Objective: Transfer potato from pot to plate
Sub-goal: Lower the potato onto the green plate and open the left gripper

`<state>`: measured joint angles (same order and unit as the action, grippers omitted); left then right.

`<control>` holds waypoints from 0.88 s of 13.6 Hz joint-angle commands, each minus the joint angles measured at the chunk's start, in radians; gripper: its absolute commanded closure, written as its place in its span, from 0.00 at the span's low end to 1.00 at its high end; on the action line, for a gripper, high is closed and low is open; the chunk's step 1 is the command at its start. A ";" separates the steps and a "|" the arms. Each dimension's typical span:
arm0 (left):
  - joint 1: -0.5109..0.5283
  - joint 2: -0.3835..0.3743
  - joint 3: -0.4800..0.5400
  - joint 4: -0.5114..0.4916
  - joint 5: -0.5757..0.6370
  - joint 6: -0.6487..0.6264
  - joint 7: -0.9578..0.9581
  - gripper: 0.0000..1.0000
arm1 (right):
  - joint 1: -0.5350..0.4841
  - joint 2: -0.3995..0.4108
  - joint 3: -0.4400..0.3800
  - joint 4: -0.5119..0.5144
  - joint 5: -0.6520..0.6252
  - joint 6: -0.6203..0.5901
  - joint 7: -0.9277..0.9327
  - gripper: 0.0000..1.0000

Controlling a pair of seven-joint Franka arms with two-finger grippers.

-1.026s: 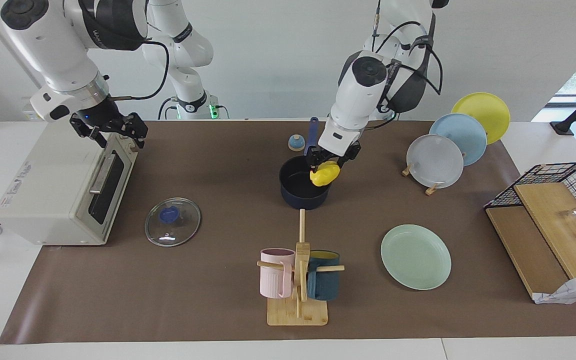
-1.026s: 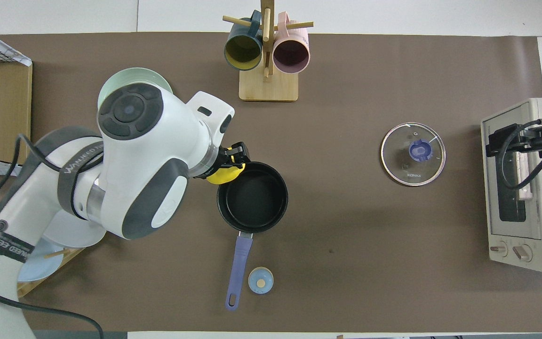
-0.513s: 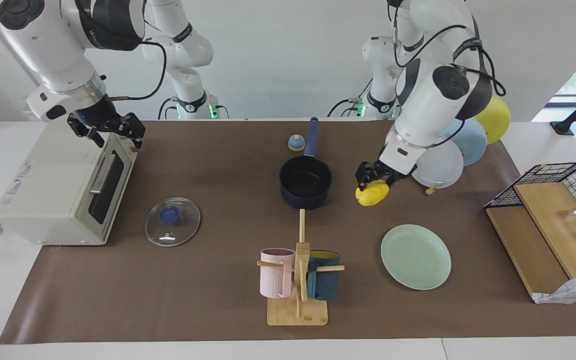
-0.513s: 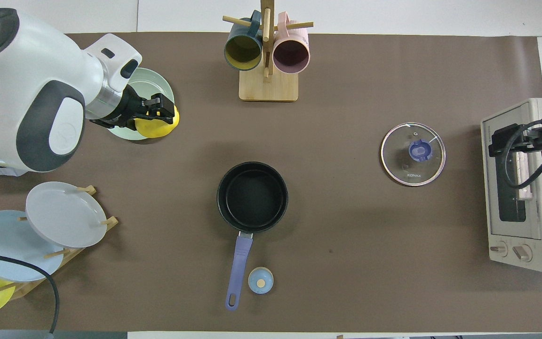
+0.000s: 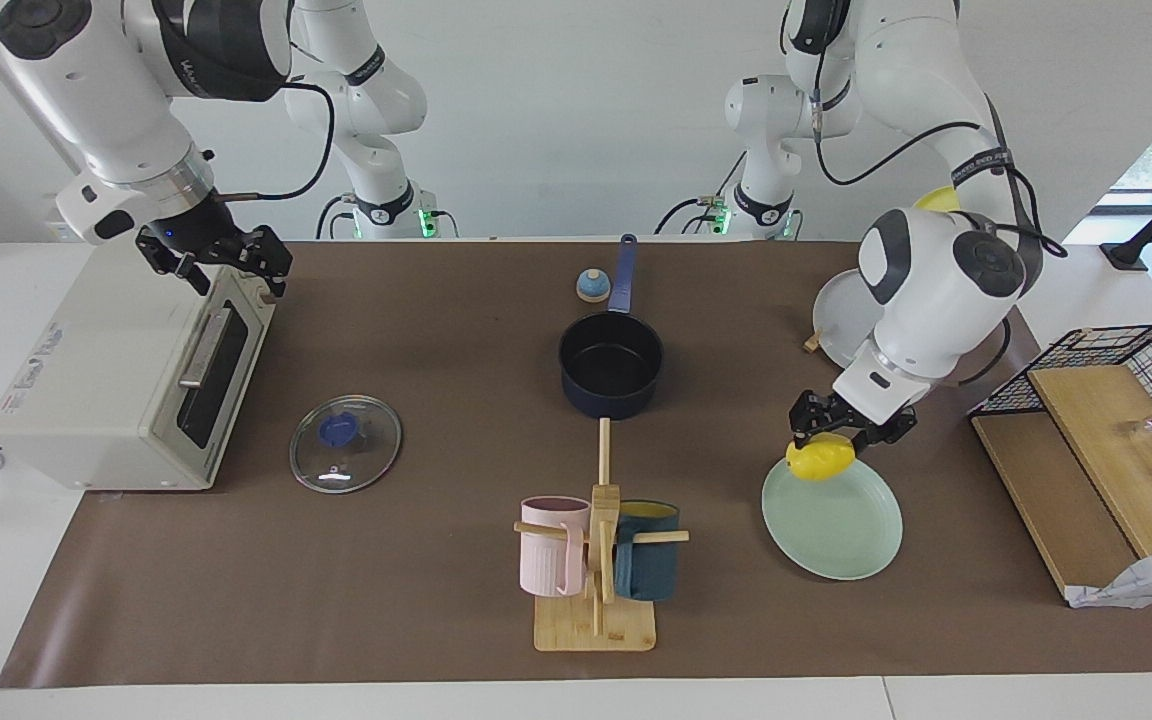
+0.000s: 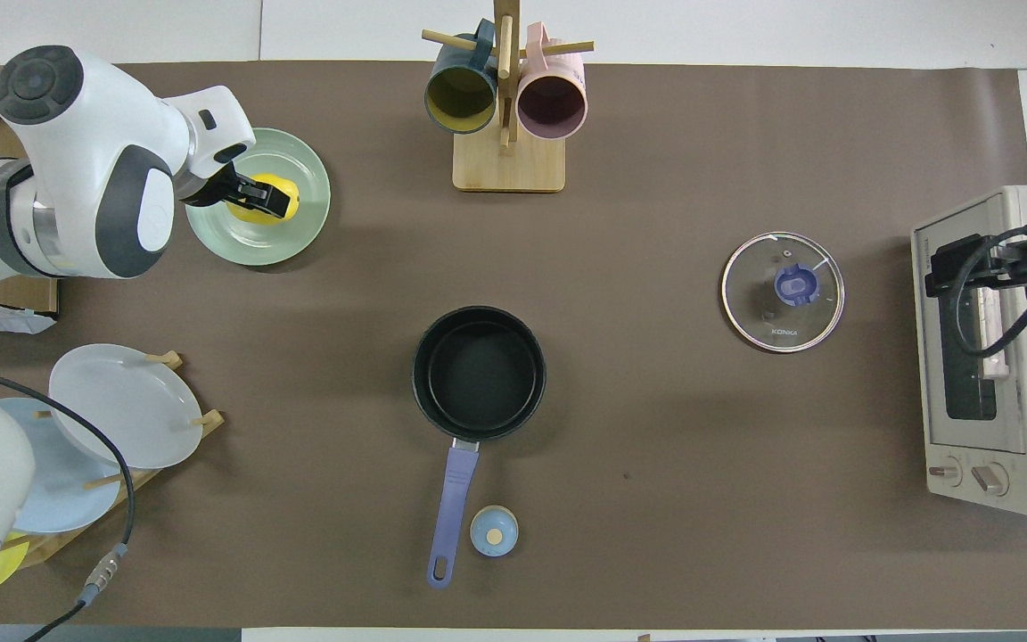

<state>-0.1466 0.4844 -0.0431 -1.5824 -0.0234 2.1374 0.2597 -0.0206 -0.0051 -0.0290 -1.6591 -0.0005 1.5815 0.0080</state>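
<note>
Pot [image 5: 611, 362], near the robots at mid-surface: empty, its handle [image 5: 622, 272] pointing toward them. The right end effector [image 5: 221, 262] waits over the toaster oven [image 5: 126, 370] at the right arm's end; its fingers are apart.

Farther out, toward the left arm's end, the left end effector [image 5: 839, 428] is closed on the potato [image 5: 820, 457], held over the plate [image 5: 833, 513]; in the overhead view it appears above the plate's middle. The potato's long axis lies roughly level, running across the surface from one arm's end toward the other.

Risk, as a judgement: released from this height, the glossy oval could roll off the shallow plate onto the surface. Lowering toward the centre first would limit this.
</note>
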 commanded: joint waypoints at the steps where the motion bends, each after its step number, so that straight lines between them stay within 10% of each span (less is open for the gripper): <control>1: 0.033 -0.003 -0.004 -0.036 0.033 0.039 0.183 1.00 | -0.015 -0.009 0.009 -0.011 0.014 0.002 0.007 0.00; 5: 0.033 0.000 -0.004 -0.059 0.033 0.079 0.222 0.93 | -0.015 -0.009 0.009 -0.011 0.014 0.003 0.007 0.00; 7: 0.035 0.000 -0.006 -0.061 0.033 0.091 0.222 0.00 | -0.015 -0.010 0.009 -0.011 0.014 0.002 0.007 0.00; 12: 0.073 -0.055 -0.003 0.085 -0.007 -0.123 0.170 0.00 | -0.015 -0.010 0.009 -0.011 0.014 0.002 0.007 0.00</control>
<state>-0.1011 0.4825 -0.0423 -1.5598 -0.0185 2.1438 0.4603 -0.0206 -0.0051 -0.0290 -1.6591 -0.0005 1.5815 0.0080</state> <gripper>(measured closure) 0.000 0.000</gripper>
